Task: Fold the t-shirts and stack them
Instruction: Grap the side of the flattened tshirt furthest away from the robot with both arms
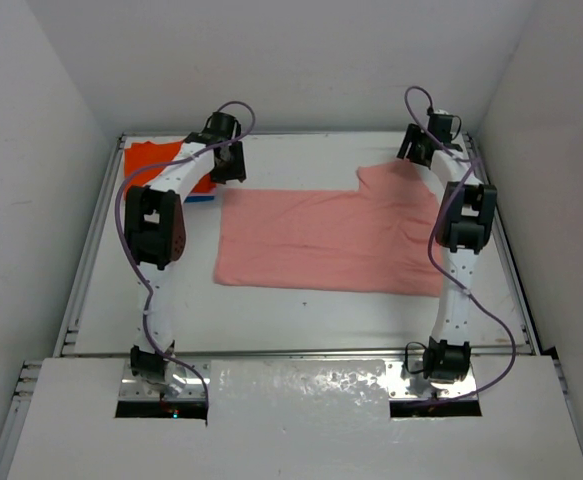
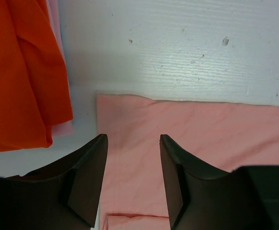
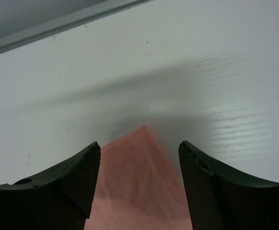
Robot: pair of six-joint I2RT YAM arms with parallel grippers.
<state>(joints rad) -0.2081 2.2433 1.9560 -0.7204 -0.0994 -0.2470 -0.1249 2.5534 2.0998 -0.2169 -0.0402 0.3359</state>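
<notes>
Two right fingers [image 3: 58,191], pink t-shirt [image 3: 139,196] between (corner)

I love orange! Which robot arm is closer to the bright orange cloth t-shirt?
Left. The left fingers hang right beside the bright orange cloth t-shirt. The right fingers are far across, over a far corner of the salmon-pink cloth t-shirt.

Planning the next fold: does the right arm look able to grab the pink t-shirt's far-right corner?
Probably yes: the right claw hangs open over that corner of the pink t-shirt, nothing between them.
</notes>
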